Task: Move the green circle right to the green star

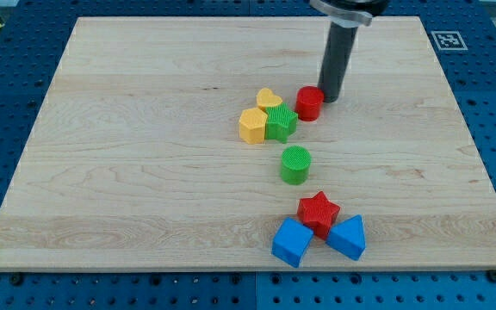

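The green circle (295, 164) stands alone near the middle of the wooden board (145, 172). The green star (280, 123) lies above it and slightly to the view's left, touching a yellow hexagon (252, 126) and a yellow heart (269, 99). My tip (330, 97) is at the view's upper right of the green star, right beside a red circle (309, 103). The tip is well above the green circle and apart from it.
A red star (319, 212), a blue cube (292, 242) and a blue triangle (348, 237) cluster near the view's bottom edge of the board. A fiducial marker (447, 40) sits off the board's top right corner.
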Tool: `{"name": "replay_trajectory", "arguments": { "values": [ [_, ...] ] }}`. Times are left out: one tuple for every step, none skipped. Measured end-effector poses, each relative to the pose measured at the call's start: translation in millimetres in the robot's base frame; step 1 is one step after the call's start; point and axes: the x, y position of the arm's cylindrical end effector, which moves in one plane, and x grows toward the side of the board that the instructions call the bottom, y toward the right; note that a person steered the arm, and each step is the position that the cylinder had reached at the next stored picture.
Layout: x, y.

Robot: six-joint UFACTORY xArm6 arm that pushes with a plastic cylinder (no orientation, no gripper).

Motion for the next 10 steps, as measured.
{"name": "replay_trajectory", "arguments": {
  "values": [
    [0.0,-11.1],
    [-0.1,-27.1],
    [-0.1,-41.9],
    [-23.1,-42.0],
    [-53.2,-61.0],
    [-54.3,-119.7],
    [-37.2,-178.4],
    [-5.8,-224.3],
    [36.6,-244.1],
    [84.3,-240.5]
  ]
}}
